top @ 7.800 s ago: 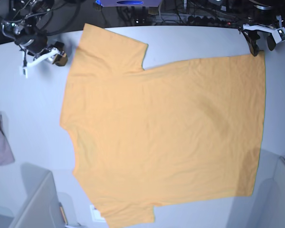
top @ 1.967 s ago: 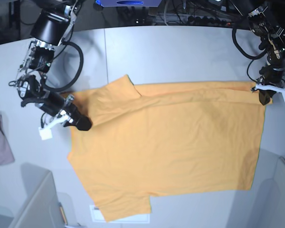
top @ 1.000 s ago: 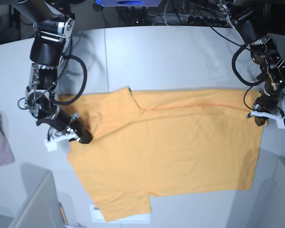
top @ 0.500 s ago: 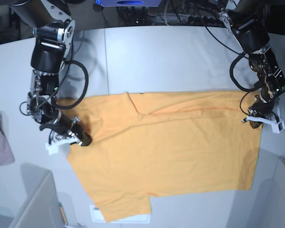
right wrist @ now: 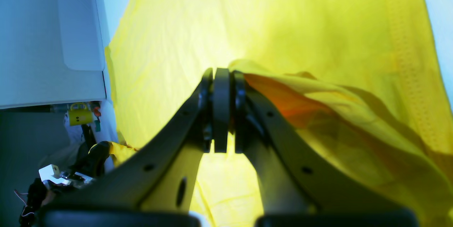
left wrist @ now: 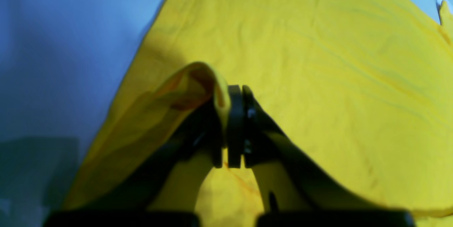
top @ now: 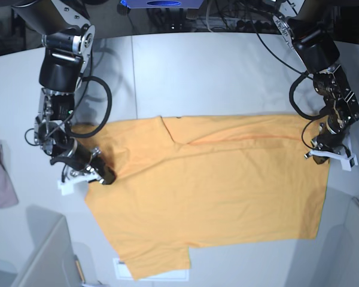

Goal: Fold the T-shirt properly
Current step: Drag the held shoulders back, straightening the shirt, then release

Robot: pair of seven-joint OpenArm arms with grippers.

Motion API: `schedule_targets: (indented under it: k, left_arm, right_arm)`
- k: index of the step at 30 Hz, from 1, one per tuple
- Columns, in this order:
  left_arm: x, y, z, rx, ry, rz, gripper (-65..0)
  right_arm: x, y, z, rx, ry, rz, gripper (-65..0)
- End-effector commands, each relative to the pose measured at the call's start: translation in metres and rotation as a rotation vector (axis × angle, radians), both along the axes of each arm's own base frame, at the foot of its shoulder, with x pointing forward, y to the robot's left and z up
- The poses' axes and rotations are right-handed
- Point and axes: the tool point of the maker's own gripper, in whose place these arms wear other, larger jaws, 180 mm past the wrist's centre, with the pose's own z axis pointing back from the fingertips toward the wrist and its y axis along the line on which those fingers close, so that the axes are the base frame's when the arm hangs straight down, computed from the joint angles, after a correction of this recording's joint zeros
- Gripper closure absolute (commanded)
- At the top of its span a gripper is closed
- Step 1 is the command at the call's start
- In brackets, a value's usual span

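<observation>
Currently both hands, left hand and right hand, are clamped on the T-shirt, half-folded on the desk. Watch uneven lowering: you risk a skewed fold or cloth slipping free.

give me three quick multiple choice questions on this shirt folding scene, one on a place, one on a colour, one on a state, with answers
1. Where is the small pinkish cloth in the base view?
A. far left table edge
B. on the T-shirt
C. top right corner

2. What colour is the T-shirt?
A. blue
B. orange-yellow
C. white

3. What is the left hand doing?
A. wide open above the table
B. shut on a fold of the T-shirt
C. holding the cloth

Answers:
1 A, it lies apart from the shirt at the left edge.
2 B, seen in every view.
3 B, fabric is pinched at the closed jaws.
</observation>
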Motion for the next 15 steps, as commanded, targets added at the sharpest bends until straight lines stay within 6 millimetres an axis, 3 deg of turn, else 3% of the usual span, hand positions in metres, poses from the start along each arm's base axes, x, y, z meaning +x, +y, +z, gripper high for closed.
schedule_targets:
  k: [1,3,5,11,15]
  left_arm:
    - [0.011,0.016,0.026,0.041,-0.068,0.009,0.0]
    - [0.010,0.021,0.028,0.046,-0.071,0.016,0.0]
    - [0.010,0.027,0.032,0.059,-0.072,0.019,-7.2]
    - [0.020,0.032,0.047,0.071,-0.105,0.021,-34.1]
    - [0.025,0.029,0.065,0.093,-0.148,0.013,-46.4]
  right_arm:
    - [0.014,-0.007,0.020,0.001,-0.062,-0.015,0.0]
    - [0.014,-0.007,0.019,0.004,-0.063,-0.018,-11.6]
    - [0.014,-0.008,0.020,0.003,-0.067,-0.021,-19.1]
    - [0.007,-0.036,0.022,0.023,-0.066,-0.129,-19.5]
    - [-0.009,-0.055,0.034,-0.016,-0.079,-0.212,-19.5]
